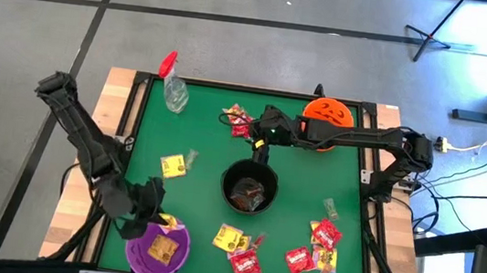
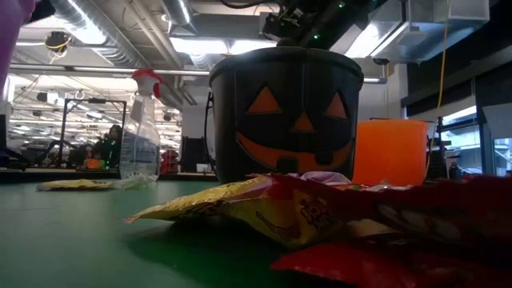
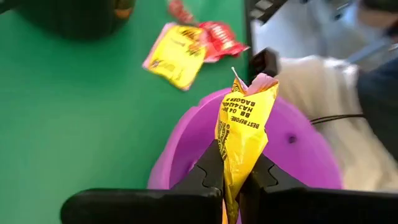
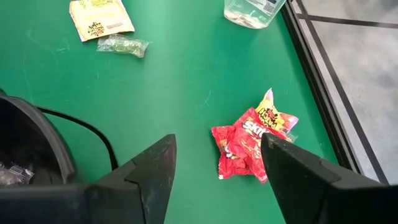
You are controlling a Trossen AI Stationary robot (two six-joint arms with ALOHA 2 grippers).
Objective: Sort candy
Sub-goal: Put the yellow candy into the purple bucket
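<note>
My left gripper [image 3: 237, 180] is shut on a yellow candy packet [image 3: 241, 118] over the purple bowl [image 3: 305, 149] at the table's near left corner [image 1: 157, 253]. My right gripper [image 4: 217, 165] stands open above the table's far middle [image 1: 260, 135], a little way from a small heap of red and yellow candy [image 4: 249, 144] that lies flat on the green mat, touching nothing. More red and yellow packets [image 1: 245, 264] lie along the near edge. A black pumpkin bucket [image 1: 250, 188] stands in the middle. My left gripper pinches the yellow packet's lower end [image 3: 235, 163] between its two fingers [image 3: 208, 174]. The packet sticks out beyond the fingertips, crumpled and folded lengthwise, with its free end [image 3: 255, 84] over the purple bowl, clear of the mat.
An orange bowl [image 1: 329, 112] stands at the far right beside my right arm. A clear spray bottle with a red top [image 1: 174, 87] stands far left. A yellow packet [image 1: 173, 165] and a small clear wrapper [image 1: 190, 158] lie left of the bucket. More red candy [image 1: 324, 238] lies near right.
</note>
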